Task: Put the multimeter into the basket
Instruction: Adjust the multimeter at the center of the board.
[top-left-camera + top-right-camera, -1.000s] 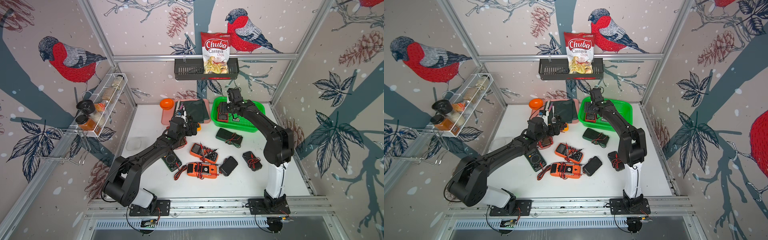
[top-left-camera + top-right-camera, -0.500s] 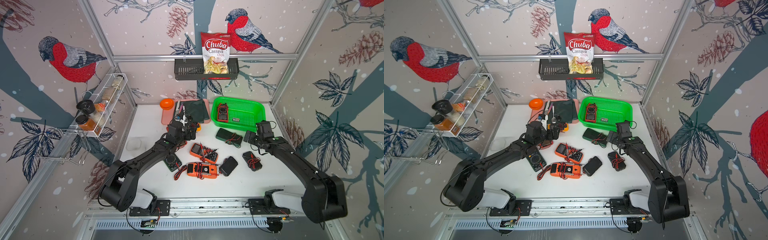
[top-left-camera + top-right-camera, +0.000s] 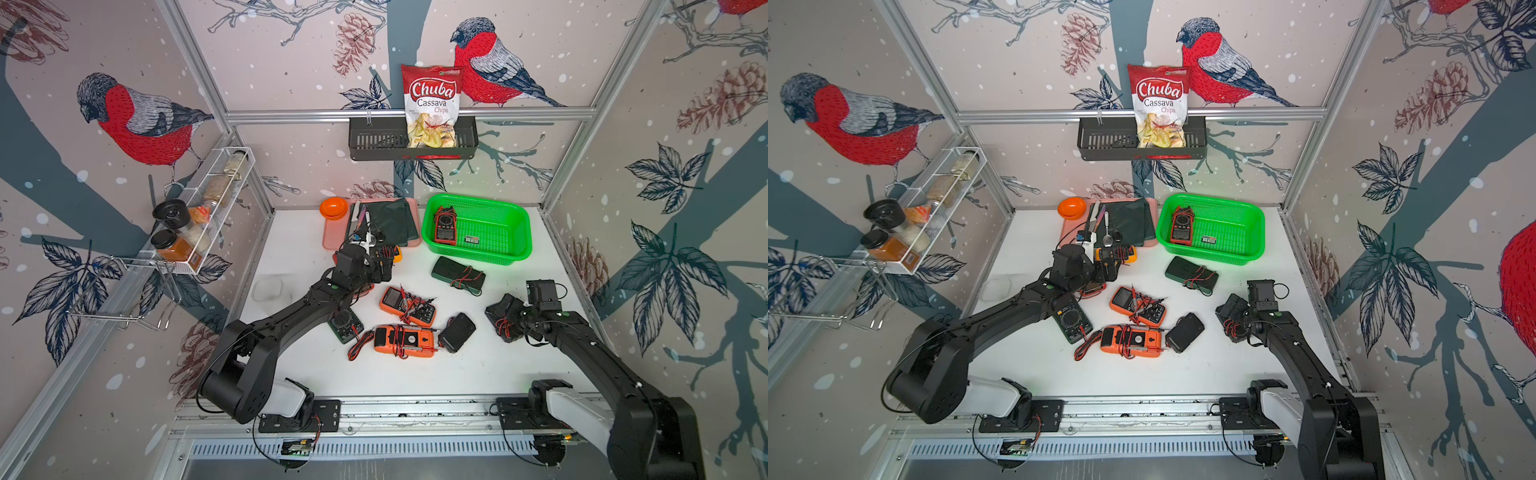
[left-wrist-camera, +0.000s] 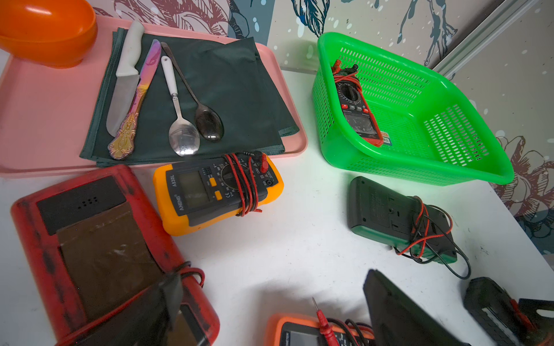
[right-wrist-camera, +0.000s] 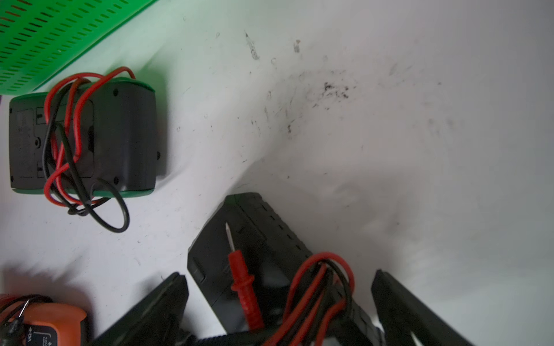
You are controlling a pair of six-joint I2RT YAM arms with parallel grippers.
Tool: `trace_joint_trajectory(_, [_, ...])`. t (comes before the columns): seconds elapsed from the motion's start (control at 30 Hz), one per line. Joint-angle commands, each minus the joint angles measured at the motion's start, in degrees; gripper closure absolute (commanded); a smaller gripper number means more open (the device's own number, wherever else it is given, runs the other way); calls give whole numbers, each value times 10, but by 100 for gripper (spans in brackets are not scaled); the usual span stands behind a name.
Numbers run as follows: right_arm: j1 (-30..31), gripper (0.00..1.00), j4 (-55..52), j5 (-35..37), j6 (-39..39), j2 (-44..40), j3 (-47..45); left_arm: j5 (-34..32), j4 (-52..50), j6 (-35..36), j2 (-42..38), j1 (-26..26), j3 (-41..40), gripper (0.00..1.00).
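Note:
The green basket (image 3: 524, 249) (image 3: 1260, 245) stands at the back right, with a red multimeter (image 3: 445, 224) (image 4: 358, 116) lying in it. My right gripper (image 5: 278, 274) (image 3: 509, 313) is open at the right side of the table. Its fingers straddle a black multimeter (image 5: 239, 239) (image 3: 1233, 328) wrapped in red and black leads, with a gap on each side. My left gripper (image 4: 269, 281) (image 3: 380, 266) is open near the pink tray, holding nothing. A red multimeter (image 4: 90, 239) lies under one of its fingers, and a yellow multimeter (image 4: 215, 188) lies just beyond.
Several more multimeters lie mid-table: a green-edged one (image 3: 457, 276), two orange ones (image 3: 407, 305) (image 3: 403, 340), a black one (image 3: 457, 332) and a dark green one (image 3: 345, 328). A pink tray (image 3: 332, 232) holds cutlery, a cloth and an orange bowl (image 3: 333, 207). A clear tub (image 3: 268, 289) sits left.
My right arm has left the basket, where the red multimeter now lies, and swung to the front right over the black multimeter, jaws opened wide. The left arm has barely moved.

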Motion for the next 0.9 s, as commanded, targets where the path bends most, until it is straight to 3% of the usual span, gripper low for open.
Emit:
trace_joint_trajectory(0.0, [32, 0, 16, -27, 19, -6, -2, 1, 16, 1, 0, 2, -1, 2])
trace_joint_trajectory(0.27, [153, 0, -7, 39, 74, 13, 20, -4, 13, 2, 2, 1, 2, 2])
trace_joint_trajectory(0.87, [191, 0, -47, 78, 85, 89, 13, -3, 8, 3, 19, 2, 15, 2])
